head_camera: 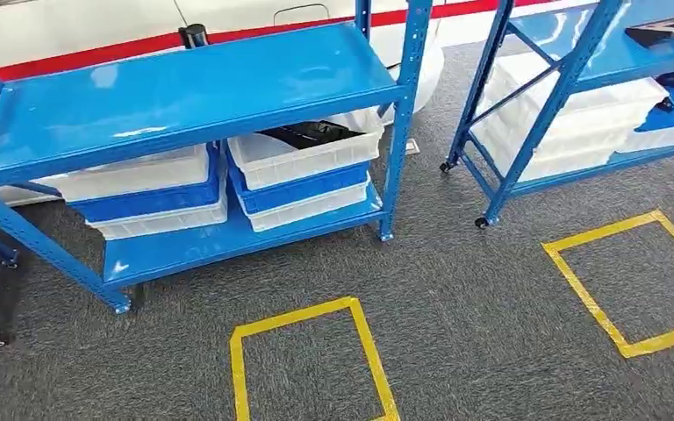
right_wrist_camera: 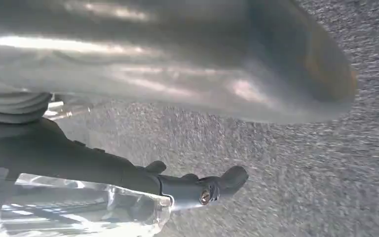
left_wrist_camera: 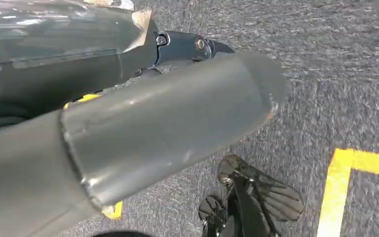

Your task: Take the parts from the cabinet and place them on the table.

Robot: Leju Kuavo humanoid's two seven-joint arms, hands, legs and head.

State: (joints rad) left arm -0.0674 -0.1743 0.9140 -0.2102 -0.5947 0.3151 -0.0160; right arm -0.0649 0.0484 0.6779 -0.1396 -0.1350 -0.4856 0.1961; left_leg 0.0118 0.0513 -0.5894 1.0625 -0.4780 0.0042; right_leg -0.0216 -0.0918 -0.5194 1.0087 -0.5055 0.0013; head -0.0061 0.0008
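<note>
On the left, a blue rack (head_camera: 184, 92) keeps its stacked white and blue bins (head_camera: 145, 189) on the low shelf, likely so a hand can reach in from the front. The top white bin (head_camera: 303, 156) of the next stack holds the dark parts (head_camera: 311, 133), long axis running left to right, tilted slightly back. A second rack (head_camera: 570, 79) stands further right. Both arms hang toward the carpet: the left hand (left_wrist_camera: 143, 123) is empty, and the right hand (right_wrist_camera: 187, 89) has a clear plastic wrap beside it.
</note>
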